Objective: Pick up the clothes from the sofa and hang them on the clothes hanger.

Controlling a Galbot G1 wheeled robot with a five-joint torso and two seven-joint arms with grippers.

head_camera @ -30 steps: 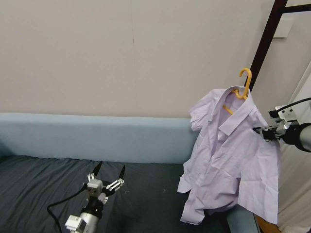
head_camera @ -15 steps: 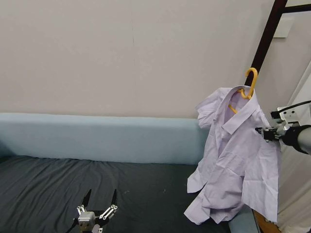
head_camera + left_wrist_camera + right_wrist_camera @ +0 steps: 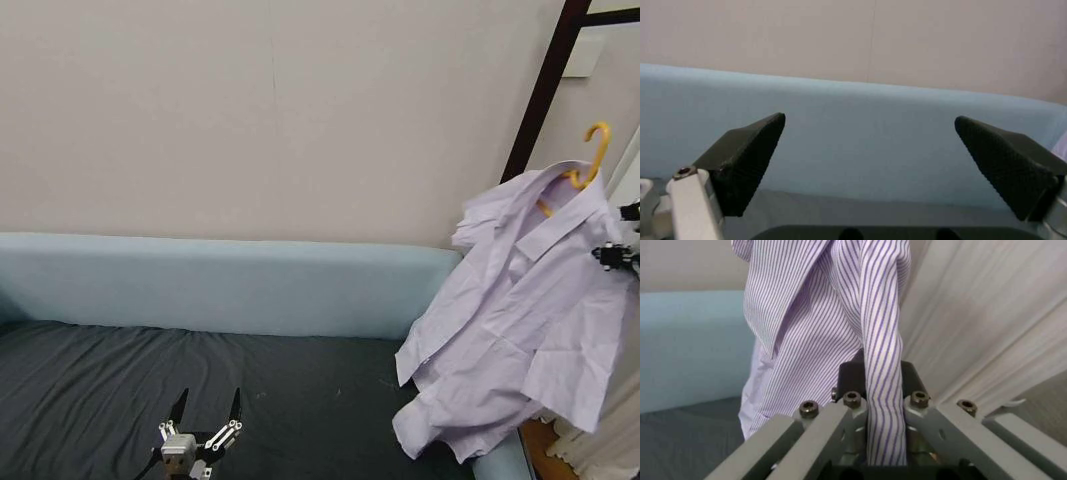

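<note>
Rightward, right claw [image 3: 604, 255] pinches the hangered shirt [image 3: 520, 320] beside a dark post [image 3: 540, 90]; left claw [image 3: 207, 412] gapes over sofa [image 3: 200, 285]

Pale lilac striped cotton shirt [image 3: 520, 330] on yellow plastic hanger [image 3: 597, 150] carried rightward and higher. Hook was left of dark slanted rack pole [image 3: 535, 105], now right of it. Right gripper [image 3: 603, 255], jaws clamped on shirt edge, shifted to view's right margin. Left gripper [image 3: 210, 395], jaws spread, sits lower over dark grey sofa seat [image 3: 90, 390] than a second ago.
</note>
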